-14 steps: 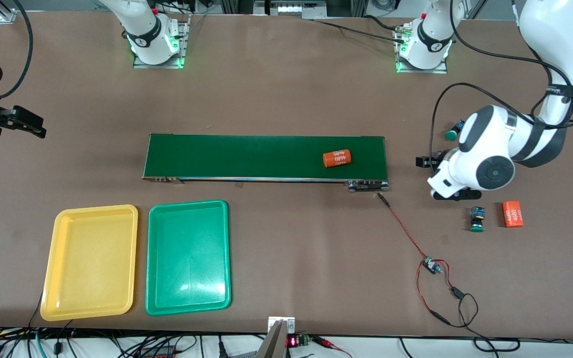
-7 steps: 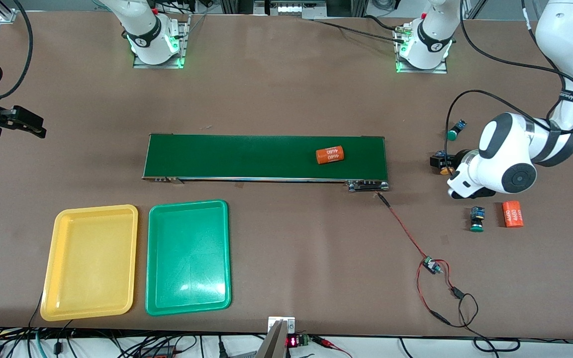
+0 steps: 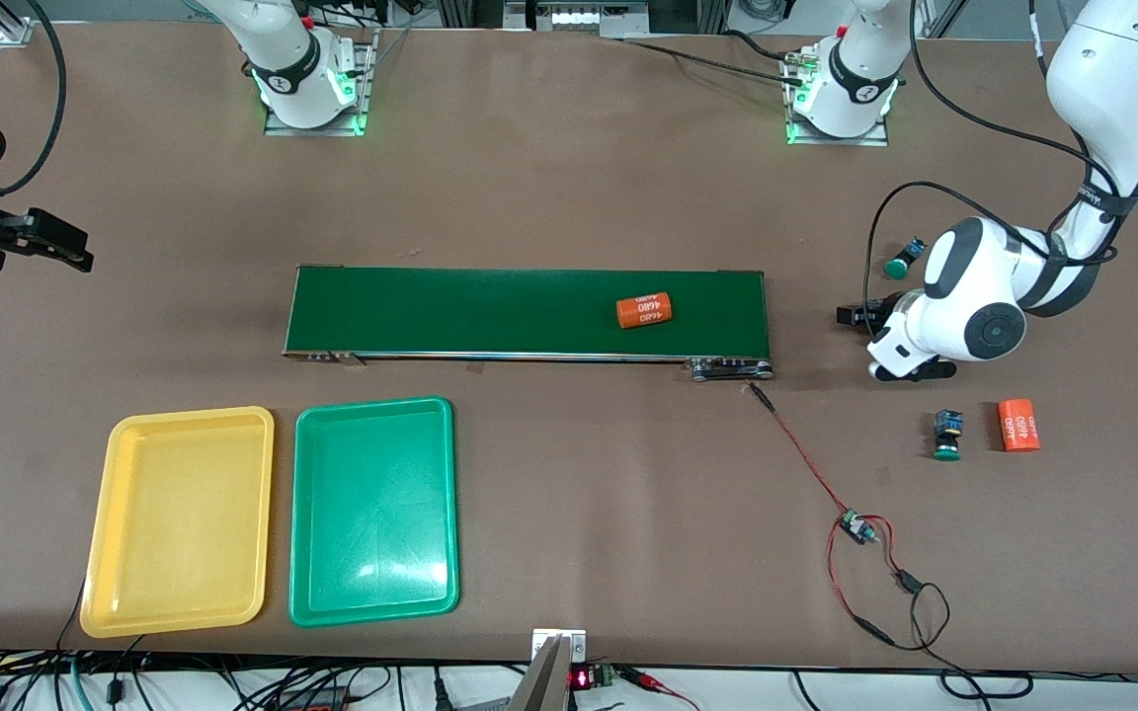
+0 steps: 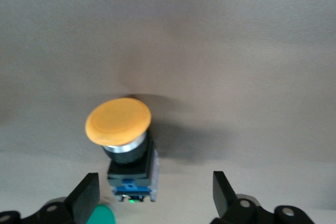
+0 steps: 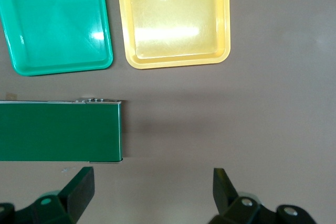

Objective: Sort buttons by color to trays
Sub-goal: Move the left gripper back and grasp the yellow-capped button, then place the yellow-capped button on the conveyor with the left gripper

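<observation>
A yellow-capped button (image 4: 118, 120) lies on the table, its black-and-blue body between the fingers of my open left gripper (image 4: 155, 182). In the front view the left gripper (image 3: 860, 321) is low beside the conveyor's end at the left arm's side, and it hides this button. One green button (image 3: 898, 263) lies farther from the camera, and another (image 3: 946, 435) nearer. The second yellow button is out of view. The yellow tray (image 3: 115, 592) and green tray (image 3: 302, 602) are empty. My right gripper (image 3: 70, 252) waits open (image 5: 153, 178) over bare table.
A dark-green conveyor belt (image 3: 480, 311) crosses the middle and carries an orange "4680" cylinder (image 3: 645, 310). Another orange cylinder (image 3: 1018, 425) lies beside the nearer green button. A red-and-black wire with a small board (image 3: 855, 528) trails from the conveyor's end toward the front edge.
The left hand swung away from the conveyor, then back, and now straddles the yellow button. The cylinder on the belt moved toward the right arm's end. The right arm has not moved.
</observation>
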Controlling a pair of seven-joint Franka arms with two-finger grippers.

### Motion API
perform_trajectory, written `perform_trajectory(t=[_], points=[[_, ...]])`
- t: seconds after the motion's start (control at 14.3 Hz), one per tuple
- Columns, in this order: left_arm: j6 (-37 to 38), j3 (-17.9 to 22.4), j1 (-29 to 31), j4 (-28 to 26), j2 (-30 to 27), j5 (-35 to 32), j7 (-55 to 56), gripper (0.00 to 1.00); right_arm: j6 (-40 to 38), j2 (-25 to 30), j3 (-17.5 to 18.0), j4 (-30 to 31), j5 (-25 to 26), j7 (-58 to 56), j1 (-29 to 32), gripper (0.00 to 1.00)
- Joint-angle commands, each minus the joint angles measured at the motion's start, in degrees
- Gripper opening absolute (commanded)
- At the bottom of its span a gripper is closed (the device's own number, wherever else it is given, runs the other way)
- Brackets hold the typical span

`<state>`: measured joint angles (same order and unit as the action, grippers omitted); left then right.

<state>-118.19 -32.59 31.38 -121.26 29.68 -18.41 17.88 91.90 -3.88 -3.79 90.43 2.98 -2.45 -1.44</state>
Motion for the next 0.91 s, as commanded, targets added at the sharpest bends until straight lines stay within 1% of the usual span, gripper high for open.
perform_trajectory(t=[0.0, 0.07, 0.14, 0.28, 0.35, 0.56, 0.63, 0.84], points=[[-0.7, 0.0, 0.7, -0.6, -0.1, -2.4, -0.7, 0.81, -0.1, 1.1, 0.2, 0.9, -1.1, -0.2, 0.5, 1.00], [-0.7, 0.0, 0.7, -0.6, -0.1, -2.4, -0.7, 0.64, -0.1, 1.1, 0.2, 0.9, -1.1, -0.2, 0.5, 1.00], [-0.7, 0.0, 0.7, -0.6, -0.1, -2.4, -0.7, 0.50, -0.1, 1.1, 0.1, 0.9, -2.0, -0.1, 0.5, 1.00], [-0.5, 0.0, 0.6, -0.5, -0.1, -2.4, -0.8, 0.30, 0.0, 1.1, 0.2, 0.9, -4.7, -0.2, 1.9, 1.00], [-0.3, 0.0, 0.6, -0.3, -0.1, -2.4, -0.8, 0.23, -0.1, 1.1, 0.3, 0.9, -4.6, -0.3, 1.9, 1.00], [2.1, -0.8, 0.4, 1.2, -1.1, -2.4, -0.7, 0.23, -0.4, 1.1, 0.2, 0.9, -4.6, -0.3, 2.1, 1.00], [4.7, -1.2, 0.0, 3.0, -1.5, -2.4, -0.7, 0.22, -0.3, 1.1, 0.2, 0.9, -4.5, -0.3, 2.1, 1.00], [15.1, -7.4, 0.0, 10.6, -1.5, -1.5, 1.5, 0.22, -1.5, 1.2, 0.3, 0.9, -4.6, -0.3, 2.1, 1.00]])
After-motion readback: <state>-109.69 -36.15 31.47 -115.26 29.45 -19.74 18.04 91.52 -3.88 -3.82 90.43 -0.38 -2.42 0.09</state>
